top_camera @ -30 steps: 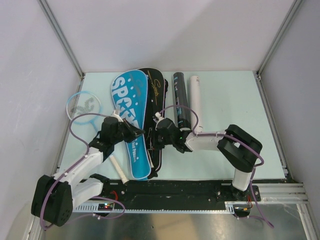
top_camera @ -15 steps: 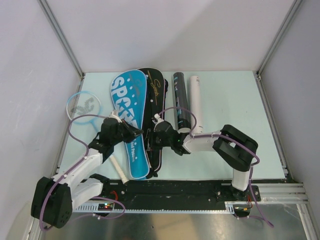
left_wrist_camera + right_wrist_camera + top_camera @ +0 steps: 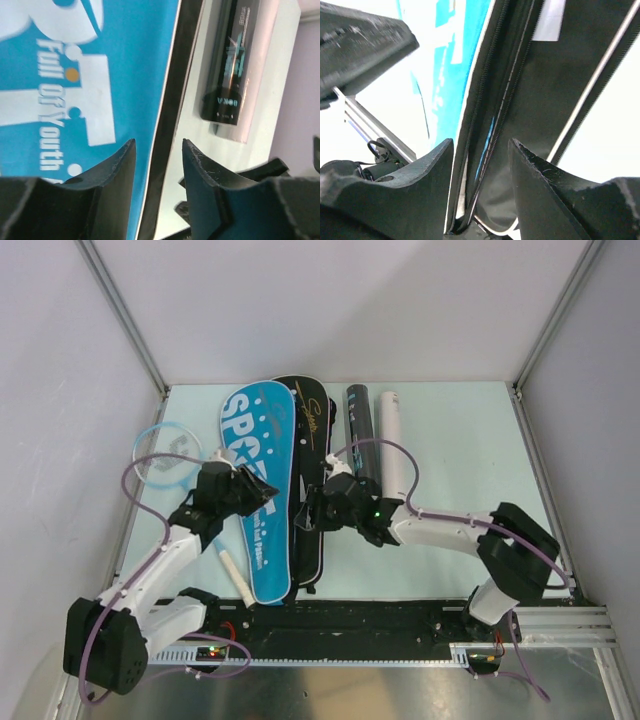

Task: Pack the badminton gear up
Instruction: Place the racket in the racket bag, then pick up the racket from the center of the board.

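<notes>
The blue "SPORT" cover (image 3: 255,510) lies on top of the black cover (image 3: 308,430) in the middle of the table. My left gripper (image 3: 260,490) hovers over the blue cover with its jaws open, and that cover's right edge (image 3: 165,115) runs below the gap. From the right, my right gripper (image 3: 308,512) stands open around the black cover's zipper edge (image 3: 492,125). A blue-framed racket (image 3: 165,458) with a white handle lies at the left, partly under my left arm. A black tube (image 3: 360,430) and a white tube (image 3: 392,435) lie side by side to the right.
Metal rails line the table's left edge (image 3: 135,510) and right edge (image 3: 545,490). The black base bar (image 3: 360,620) runs along the near edge. Purple cables loop over both arms.
Both grippers have opened. The left gripper has moved back and to the left. The right arm has stretched out, its elbow swinging right. The blue cover has shifted slightly left.
</notes>
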`<move>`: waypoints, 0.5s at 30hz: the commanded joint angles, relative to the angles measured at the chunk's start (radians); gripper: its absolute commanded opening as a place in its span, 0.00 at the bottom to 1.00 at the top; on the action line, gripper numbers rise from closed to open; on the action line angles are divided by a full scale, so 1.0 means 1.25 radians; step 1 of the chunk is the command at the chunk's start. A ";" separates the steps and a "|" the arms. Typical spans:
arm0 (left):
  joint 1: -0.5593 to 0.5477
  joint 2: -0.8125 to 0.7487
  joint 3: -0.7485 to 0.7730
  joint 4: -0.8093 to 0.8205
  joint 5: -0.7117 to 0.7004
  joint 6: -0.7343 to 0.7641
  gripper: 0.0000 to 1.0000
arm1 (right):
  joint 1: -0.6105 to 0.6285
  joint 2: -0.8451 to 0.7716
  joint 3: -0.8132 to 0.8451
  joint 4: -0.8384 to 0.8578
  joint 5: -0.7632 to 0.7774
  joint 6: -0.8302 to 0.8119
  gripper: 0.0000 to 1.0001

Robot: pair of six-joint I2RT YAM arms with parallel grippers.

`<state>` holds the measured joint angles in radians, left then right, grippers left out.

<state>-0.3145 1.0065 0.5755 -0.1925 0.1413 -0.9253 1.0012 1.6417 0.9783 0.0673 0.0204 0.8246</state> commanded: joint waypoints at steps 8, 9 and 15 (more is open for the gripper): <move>0.253 0.001 0.086 -0.208 -0.138 0.149 0.45 | -0.005 -0.180 -0.057 -0.071 0.095 -0.063 0.53; 0.287 0.009 0.081 -0.212 -0.134 0.150 0.45 | -0.004 -0.190 -0.064 -0.067 0.089 -0.066 0.53; 0.375 0.088 0.062 -0.218 -0.163 0.164 0.42 | -0.004 -0.230 -0.087 -0.029 0.073 -0.085 0.53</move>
<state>0.1093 1.0615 0.6544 -0.4358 -0.0128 -0.7647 0.9966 1.4017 0.8845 -0.0212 0.1043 0.7513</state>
